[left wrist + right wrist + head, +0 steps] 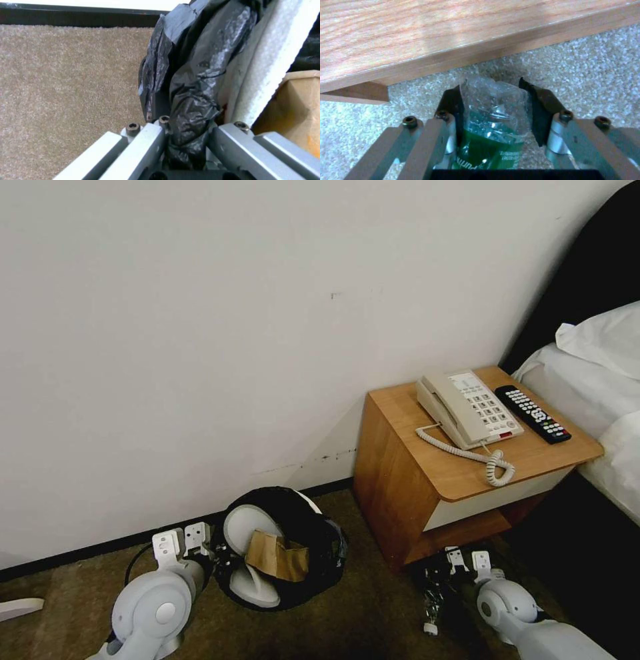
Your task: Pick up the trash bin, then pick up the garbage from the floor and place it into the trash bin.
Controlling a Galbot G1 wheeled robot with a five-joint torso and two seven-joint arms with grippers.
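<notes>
The trash bin (321, 533), round and lined with a black bag, hangs tilted above the carpet near the wall. My left gripper (217, 560) is shut on its rim; the left wrist view shows the fingers (150, 142) pinching the black bag (200, 62). Inside the bin lie white slippers (243, 527) and a brown cardboard piece (277, 557). My right gripper (437, 580) is low beside the nightstand, shut on a crumpled clear plastic bottle (493, 110) with a green label. The bottle's white cap (431, 629) points down.
A wooden nightstand (400, 480) stands right of the bin, with a phone (467, 410) and a remote (533, 413) on it. A bed (600, 380) is at the far right. A flat white thing (17, 607) lies on the carpet at the left edge.
</notes>
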